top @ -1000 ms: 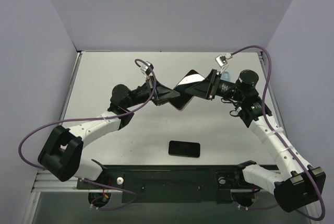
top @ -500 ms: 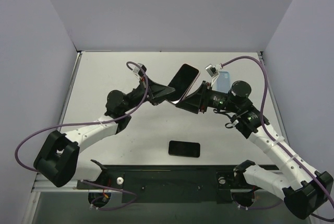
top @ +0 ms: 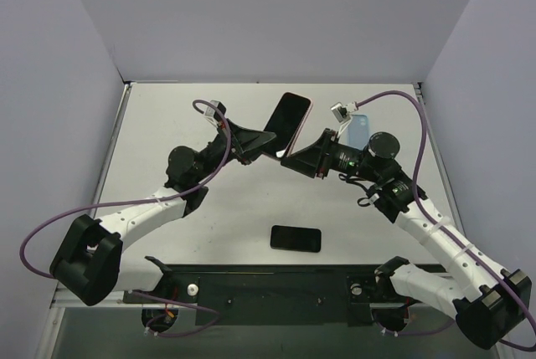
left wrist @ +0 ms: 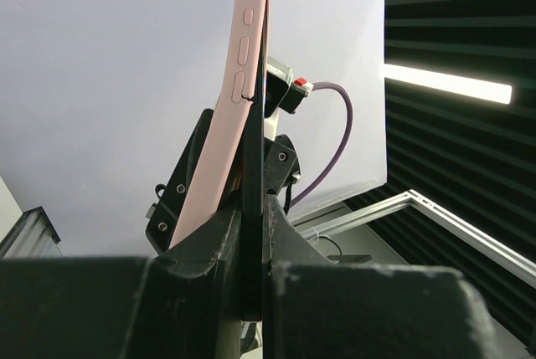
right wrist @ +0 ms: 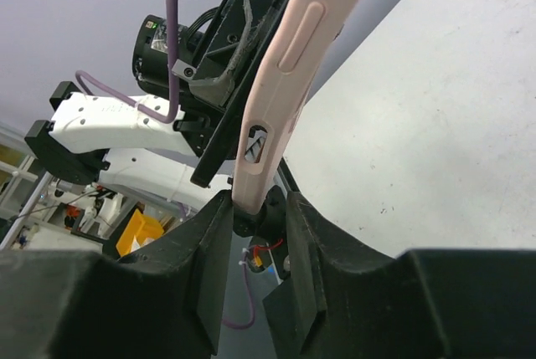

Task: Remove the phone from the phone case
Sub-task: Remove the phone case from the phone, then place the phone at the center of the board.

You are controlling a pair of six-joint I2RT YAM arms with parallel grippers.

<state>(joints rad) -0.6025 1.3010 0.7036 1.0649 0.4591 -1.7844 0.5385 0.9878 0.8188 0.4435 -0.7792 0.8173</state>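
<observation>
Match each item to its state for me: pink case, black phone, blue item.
1. pink case
2. black phone
3. blue item

A. lying flat on the table, untouched
B. partly hidden behind the right arm
C. clamped by left hand, raised off the table

Pairs: 1-C, 2-A, 3-B

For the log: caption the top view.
Pink-cased phone held aloft by left gripper; black phone on table.
</observation>
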